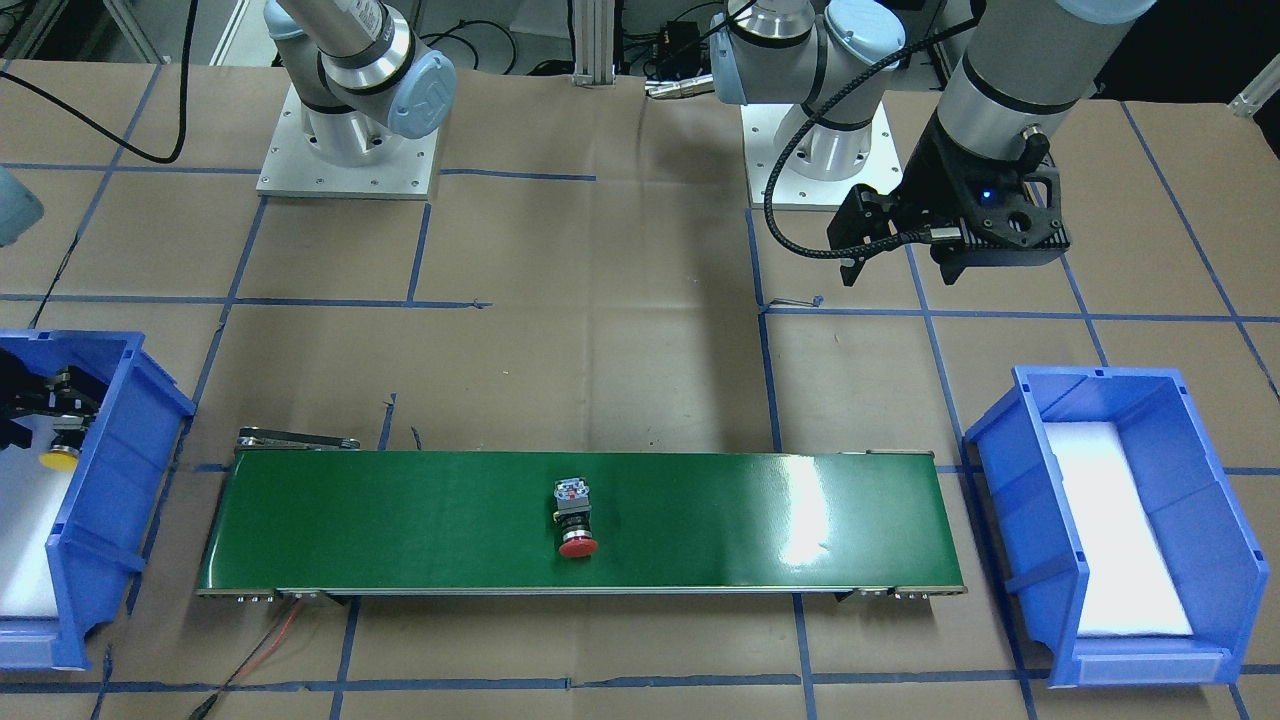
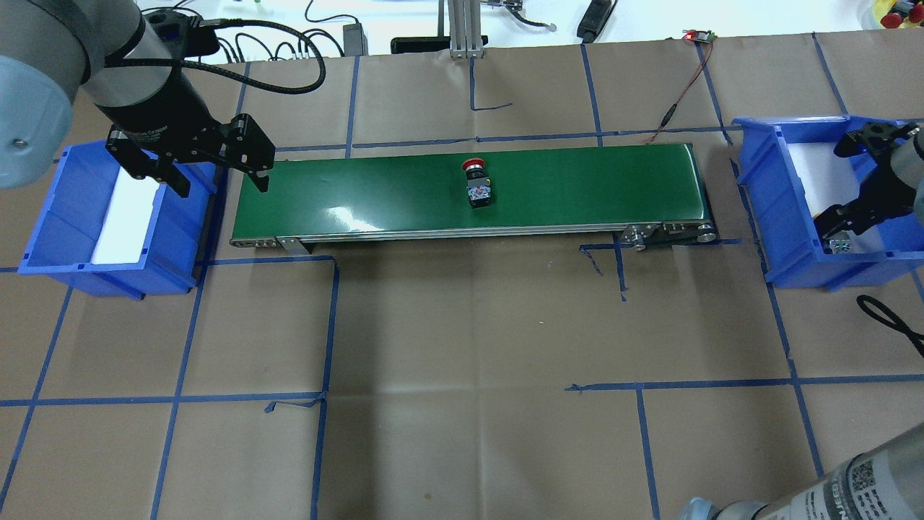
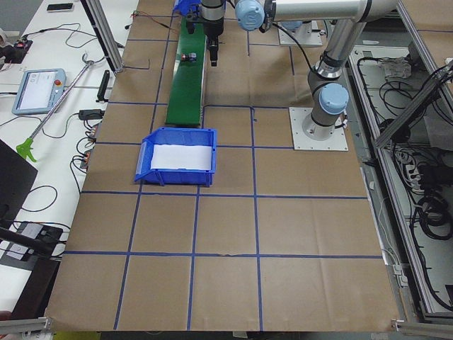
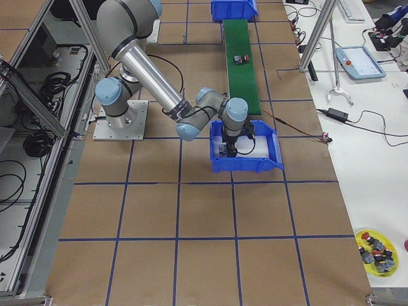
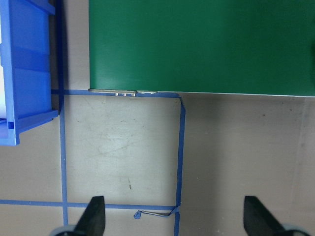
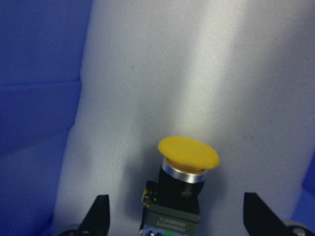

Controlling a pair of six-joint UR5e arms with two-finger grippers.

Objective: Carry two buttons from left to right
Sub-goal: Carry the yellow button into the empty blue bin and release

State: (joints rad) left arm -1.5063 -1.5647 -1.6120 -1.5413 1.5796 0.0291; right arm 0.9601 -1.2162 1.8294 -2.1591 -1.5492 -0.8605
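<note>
1. On the table's brown paper (image 2: 462, 325), marked with blue tape lines, lies a long green belt (image 2: 361, 195). A blue bin stands at each end of it.
2. The left bin (image 2: 43, 224) has a white pad (image 2: 123, 217) in its bottom. The right bin (image 2: 783, 209) has a white pad too.
3. A thin red and black wire (image 2: 678, 101) runs over the paper by the belt's right end.
4. The red button (image 2: 476, 184) lies on its side near the middle of the belt. Its red cap points away from the robot.
5. The left gripper (image 5: 174, 211) hangs above the paper by the belt's left end, on the robot's side of the belt. Its fingers (image 5: 96, 216) are spread wide and nothing is between them. The red button is well apart from it, farther along the belt.
6. The right gripper (image 6: 174, 206) is down inside the right bin, with the tall blue walls around it. Its fingers are spread wide too.
7. The yellow button (image 6: 188, 155) is in that bin, over the white pad. It sits right between the two fingers, and neither finger touches it. The bin's wall stands between this button and the belt.
</note>
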